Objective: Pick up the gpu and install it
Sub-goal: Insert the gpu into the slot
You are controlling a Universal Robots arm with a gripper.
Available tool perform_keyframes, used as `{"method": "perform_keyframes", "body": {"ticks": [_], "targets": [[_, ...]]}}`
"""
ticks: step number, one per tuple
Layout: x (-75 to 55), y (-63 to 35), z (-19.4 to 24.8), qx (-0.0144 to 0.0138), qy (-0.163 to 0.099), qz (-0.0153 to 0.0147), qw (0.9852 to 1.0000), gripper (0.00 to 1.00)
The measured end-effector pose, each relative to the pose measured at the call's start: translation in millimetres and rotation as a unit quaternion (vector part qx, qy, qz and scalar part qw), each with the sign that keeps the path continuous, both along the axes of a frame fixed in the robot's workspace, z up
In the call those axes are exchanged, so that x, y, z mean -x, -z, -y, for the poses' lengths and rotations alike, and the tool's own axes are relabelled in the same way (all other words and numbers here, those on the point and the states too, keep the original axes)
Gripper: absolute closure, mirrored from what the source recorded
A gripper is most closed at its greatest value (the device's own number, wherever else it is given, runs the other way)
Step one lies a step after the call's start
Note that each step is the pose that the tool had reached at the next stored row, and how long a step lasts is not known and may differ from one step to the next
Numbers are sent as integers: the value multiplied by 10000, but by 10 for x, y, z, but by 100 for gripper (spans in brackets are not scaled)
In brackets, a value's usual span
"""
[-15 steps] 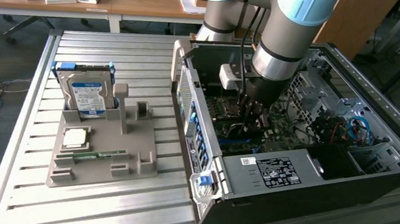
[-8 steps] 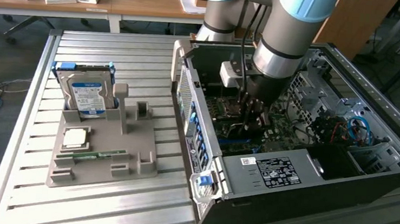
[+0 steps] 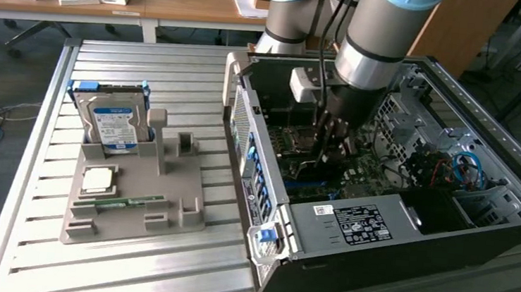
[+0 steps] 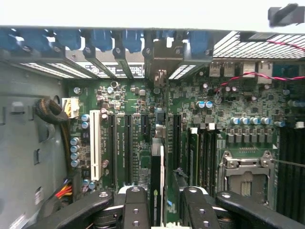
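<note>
Inside the open computer case [image 3: 480,229], the fingers [image 4: 136,210] stand part open around the edge-on gpu, its bracket toward twelve o'clock over the motherboard [image 4: 138,138]. If the card sits slightly off its slot, pressing could jam or bend it.

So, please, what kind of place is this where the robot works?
Probably a robotics lab or a computer assembly test bench. An open computer case lies on a ribbed metal table, a grey fixture holds a hard drive, and wooden desks with office clutter stand behind.
</note>
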State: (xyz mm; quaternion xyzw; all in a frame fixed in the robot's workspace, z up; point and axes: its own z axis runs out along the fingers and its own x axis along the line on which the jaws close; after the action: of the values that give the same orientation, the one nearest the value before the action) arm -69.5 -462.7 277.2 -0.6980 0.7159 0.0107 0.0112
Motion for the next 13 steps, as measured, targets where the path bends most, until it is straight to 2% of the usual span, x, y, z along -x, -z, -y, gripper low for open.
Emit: {"method": "perform_keyframes", "body": {"ticks": [5,6,8,10,13], "targets": [[0,-158,0,0,0,0,10000,66],[0,-229,0,0,0,0,10000,66],[-6,-469,0,0,0,0,10000,66],[-7,-511,0,0,0,0,10000,66],[-8,-520,0,-1,0,1,10000,66]]}}
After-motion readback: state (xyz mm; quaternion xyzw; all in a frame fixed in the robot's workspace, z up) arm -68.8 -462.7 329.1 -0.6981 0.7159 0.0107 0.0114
